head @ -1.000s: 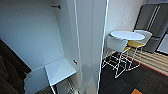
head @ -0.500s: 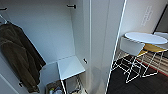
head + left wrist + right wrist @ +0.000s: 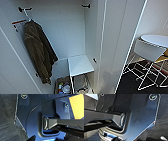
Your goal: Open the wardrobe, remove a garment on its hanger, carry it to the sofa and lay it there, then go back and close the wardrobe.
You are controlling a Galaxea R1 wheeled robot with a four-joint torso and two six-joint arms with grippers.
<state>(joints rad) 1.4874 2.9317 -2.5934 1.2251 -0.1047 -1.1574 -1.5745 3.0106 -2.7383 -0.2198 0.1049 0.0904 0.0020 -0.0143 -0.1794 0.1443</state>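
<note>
Wardrobe [image 3: 75,37] stands open ahead; olive-brown jacket [image 3: 37,50] hangs left from a bracket [image 3: 23,10], clear of the white shelf [image 3: 80,65] lower right. Black garment not seen. End effector state: cannot tell, either arm.

White wardrobe [image 3: 75,32]; olive-brown fuzzy jacket [image 3: 37,50]; white shelf [image 3: 80,65]; white chair [image 3: 150,53]; dark carpet [image 3: 130,85] with a fine ribbed pattern.

Dark blue-black wrist plate [image 3: 32,119] with round silver corner screws [image 3: 153,96], grey jointed bar [image 3: 60,123]
</note>
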